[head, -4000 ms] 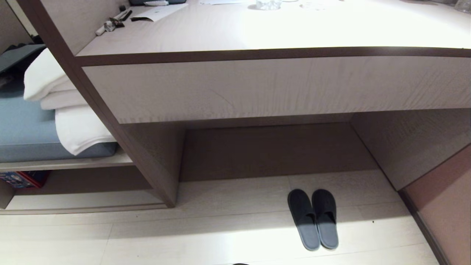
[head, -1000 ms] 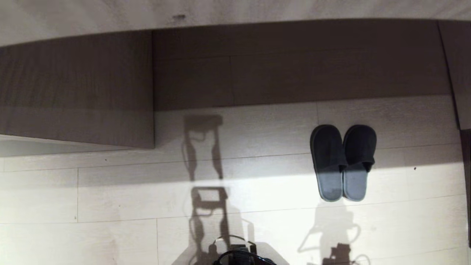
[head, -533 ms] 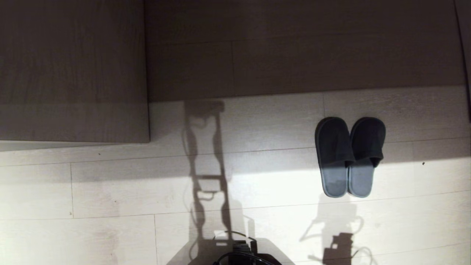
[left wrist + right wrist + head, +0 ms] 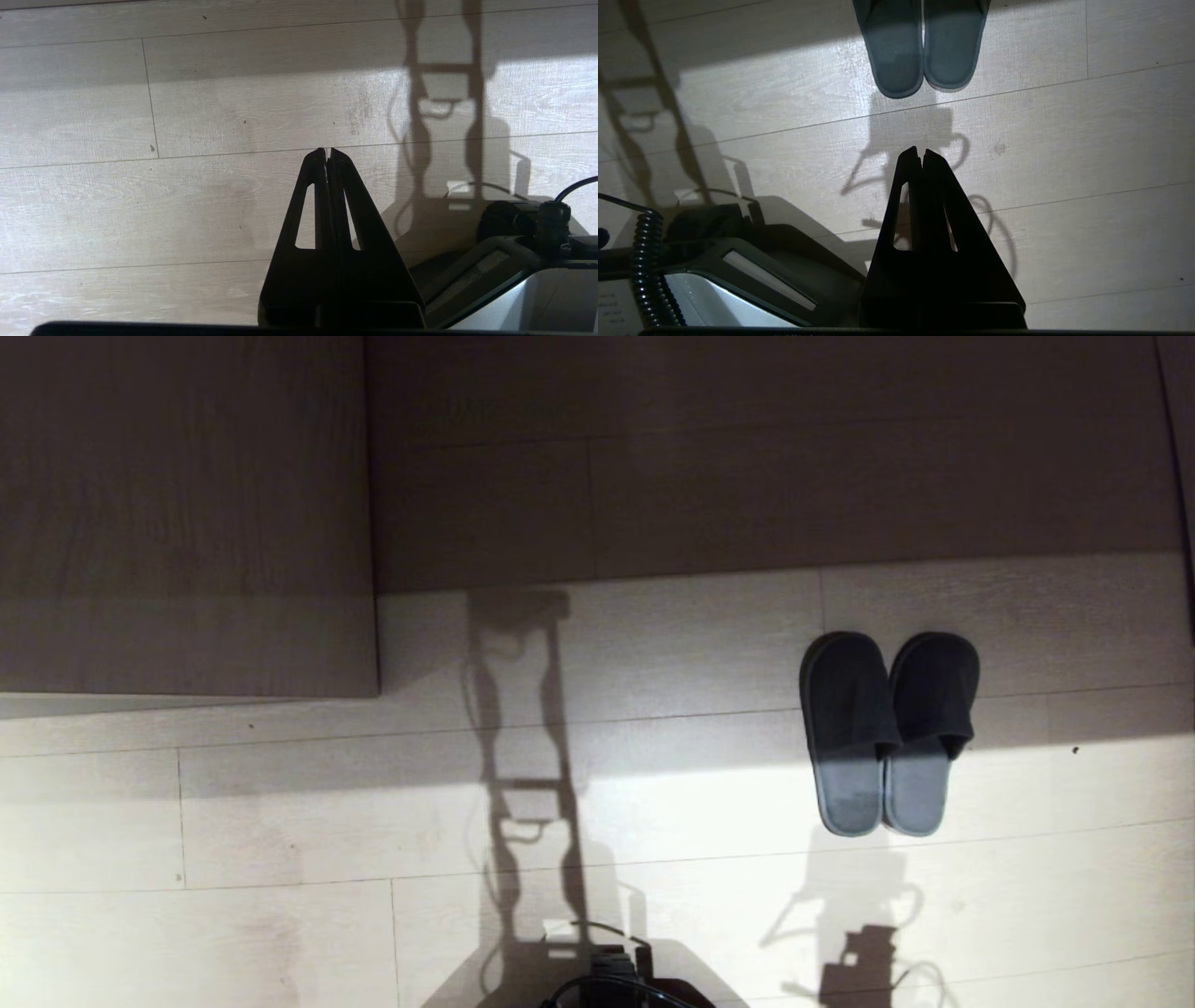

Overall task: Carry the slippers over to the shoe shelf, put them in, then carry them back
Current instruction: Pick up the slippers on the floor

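Unmoved since before: dark grey-blue slippers, paler soles, side by side.

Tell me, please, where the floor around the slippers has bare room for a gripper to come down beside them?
The slippers lie touching side by side, so no gap between them. Bare floor stretches wide on their left toward the wood panel; a narrower strip lies on their right, and more at their heels toward the robot. The right gripper hangs shut above that near patch.
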Robot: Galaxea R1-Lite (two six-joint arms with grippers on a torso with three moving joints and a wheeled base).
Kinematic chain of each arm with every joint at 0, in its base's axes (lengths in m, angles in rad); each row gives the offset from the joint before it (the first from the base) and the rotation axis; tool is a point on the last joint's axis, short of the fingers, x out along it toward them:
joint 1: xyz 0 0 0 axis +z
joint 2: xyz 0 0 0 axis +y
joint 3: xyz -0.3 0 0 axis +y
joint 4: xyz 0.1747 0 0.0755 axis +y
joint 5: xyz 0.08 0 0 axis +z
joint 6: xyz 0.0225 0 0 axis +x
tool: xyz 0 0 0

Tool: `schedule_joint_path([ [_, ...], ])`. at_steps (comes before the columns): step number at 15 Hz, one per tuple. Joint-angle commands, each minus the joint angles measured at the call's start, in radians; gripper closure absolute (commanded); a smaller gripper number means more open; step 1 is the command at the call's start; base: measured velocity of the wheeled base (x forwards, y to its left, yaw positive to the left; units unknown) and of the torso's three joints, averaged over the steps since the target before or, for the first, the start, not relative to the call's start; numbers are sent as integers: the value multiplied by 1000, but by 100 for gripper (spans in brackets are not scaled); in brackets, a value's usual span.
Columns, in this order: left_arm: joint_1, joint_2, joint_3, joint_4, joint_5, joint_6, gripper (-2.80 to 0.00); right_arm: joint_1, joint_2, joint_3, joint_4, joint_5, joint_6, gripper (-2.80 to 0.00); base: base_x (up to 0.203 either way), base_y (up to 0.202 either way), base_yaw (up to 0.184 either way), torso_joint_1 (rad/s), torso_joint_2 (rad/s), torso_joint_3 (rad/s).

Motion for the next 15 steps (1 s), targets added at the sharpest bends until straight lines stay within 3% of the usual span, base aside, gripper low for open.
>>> schedule_joint_path([
  [1,0,-1,-1,0,0,0,0,0,0,-11,2,2,-7,0,0,0,0,0,0,0],
  [4,0,-1,-1,0,0,0,0,2,114,-132,13,3,25,0,0,0,0,0,0,0],
  [10,1,-1,0,0,0,0,0,8,759,-374,-100,16,46,0,0,0,0,0,0,0],
  [12,1,-1,1,0,0,0,0,8,1009,-412,-246,18,41,0,0,0,0,0,0,0],
  [15,0,-1,1,-1,0,1,0,0,1343,-440,-619,16,23,0,0,0,0,0,0,0],
])
